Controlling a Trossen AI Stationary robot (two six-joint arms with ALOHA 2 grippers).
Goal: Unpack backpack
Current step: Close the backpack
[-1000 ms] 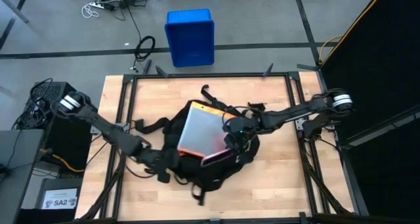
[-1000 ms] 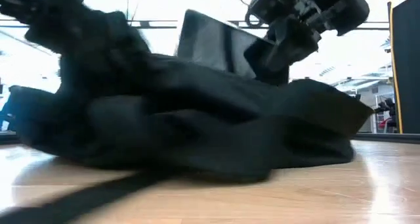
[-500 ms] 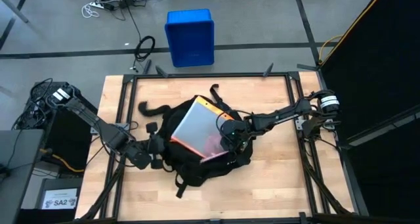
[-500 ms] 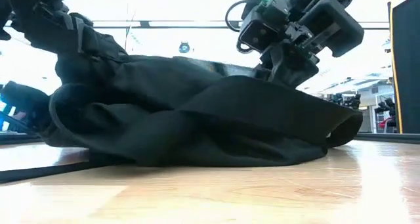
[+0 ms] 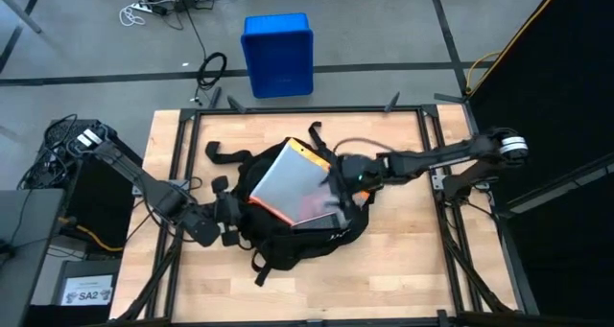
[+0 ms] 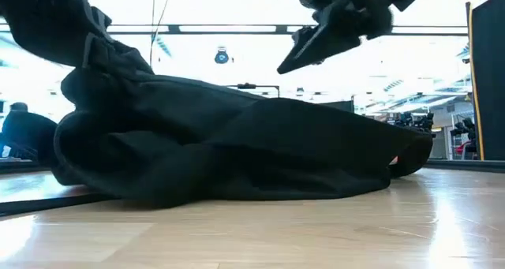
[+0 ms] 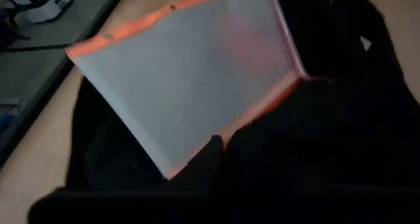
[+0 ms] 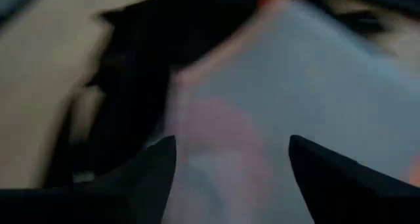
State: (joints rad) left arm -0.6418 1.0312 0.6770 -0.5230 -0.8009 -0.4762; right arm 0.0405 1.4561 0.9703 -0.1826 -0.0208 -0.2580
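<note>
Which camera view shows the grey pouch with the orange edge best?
The high view: the pouch lies whole on the backpack. The left wrist view crops it, the right wrist view blurs it, and the low view hides it.

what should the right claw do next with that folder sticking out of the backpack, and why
Probably bring the right claw back down onto the folder's near edge and close on it. Its fingers stand apart above the grey, orange-edged folder, gripping nothing, and the folder still lies mostly uncovered on the backpack. The left claw sits at the backpack's other side, so a pull could slide it free.
</note>
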